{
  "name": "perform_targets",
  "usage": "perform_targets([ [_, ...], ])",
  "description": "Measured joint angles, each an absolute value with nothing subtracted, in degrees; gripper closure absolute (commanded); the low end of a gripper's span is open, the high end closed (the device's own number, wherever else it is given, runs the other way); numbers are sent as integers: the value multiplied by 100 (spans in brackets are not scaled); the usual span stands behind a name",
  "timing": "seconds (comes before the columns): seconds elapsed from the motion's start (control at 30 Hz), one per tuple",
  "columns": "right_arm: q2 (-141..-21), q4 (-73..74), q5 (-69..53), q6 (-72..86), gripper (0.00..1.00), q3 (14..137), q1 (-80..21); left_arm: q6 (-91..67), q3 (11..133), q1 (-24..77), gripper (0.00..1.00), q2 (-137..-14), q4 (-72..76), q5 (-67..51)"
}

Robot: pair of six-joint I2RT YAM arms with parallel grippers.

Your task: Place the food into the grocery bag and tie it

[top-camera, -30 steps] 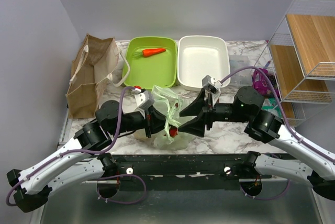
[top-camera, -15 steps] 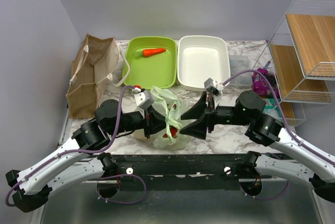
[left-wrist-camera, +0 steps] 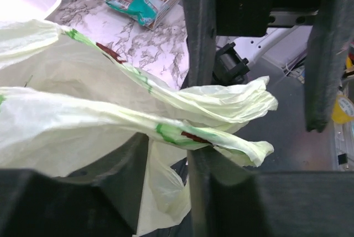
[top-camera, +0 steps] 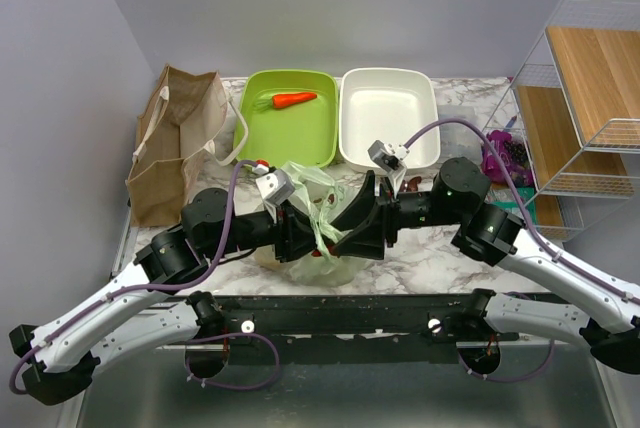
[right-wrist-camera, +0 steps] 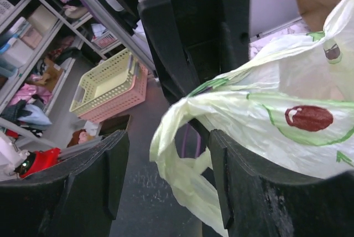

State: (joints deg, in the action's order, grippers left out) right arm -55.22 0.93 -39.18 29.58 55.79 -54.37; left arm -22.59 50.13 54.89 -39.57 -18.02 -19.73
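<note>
Marbled surface [top-camera: 440, 258] carries everything, with both arm bases at its near edge. Wire shelf rack [top-camera: 590, 98] stands far right, and a purple package [top-camera: 505, 158] lies at its foot. Brown paper bag [top-camera: 175, 143] is upright at back left. Just beside it is the green tray [top-camera: 280, 143] with one carrot [top-camera: 294, 100] lying in it. White tray [top-camera: 385, 113] touches the green one on the right. Grocery bag [top-camera: 322, 266] sits on the surface at centre front, just in front of the two trays, with its handles drawn up between the two arms. Its contents are hidden by the arms and film, so I can't read the food. Left pincer [top-camera: 300, 233] comes in from the left at handle height. Wrist view shows its fingers [left-wrist-camera: 72, 198] a little apart, with a twisted handle strip lying across them and film hanging in the gap; can't tell whether anything is actually nipped. Right pincer [top-camera: 342, 231] faces it from the right, tips nearly meeting the left one. Its fingers are spread wide, and a handle loop passes through the gap, touching the right-hand finger and not clamped. Smallest detail is an avocado print [right-wrist-camera: 308, 118] with a dark centre on the film, close to the right wrist camera.
</note>
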Motion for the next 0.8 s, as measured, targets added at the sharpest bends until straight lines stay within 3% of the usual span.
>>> perform_targets([
  [0.07,-5566,91,-3990,2987,41,5675,-5437,-2274,5024,5489,54,-3953,-1881,-1925],
  [0.23,-5594,115,-4027,2985,74,5721,-5437,-2344,5107,5489,52,-3977,-2099,-1837],
  [0.3,-5607,158,-4005,2971,79,5721,-5437,-2366,5240,5489,52,-4012,-2244,-1817],
  [0.8,-5387,510,-3535,2891,89,5719,-5437,-2423,5129,5533,36,-3581,-2351,-1800],
])
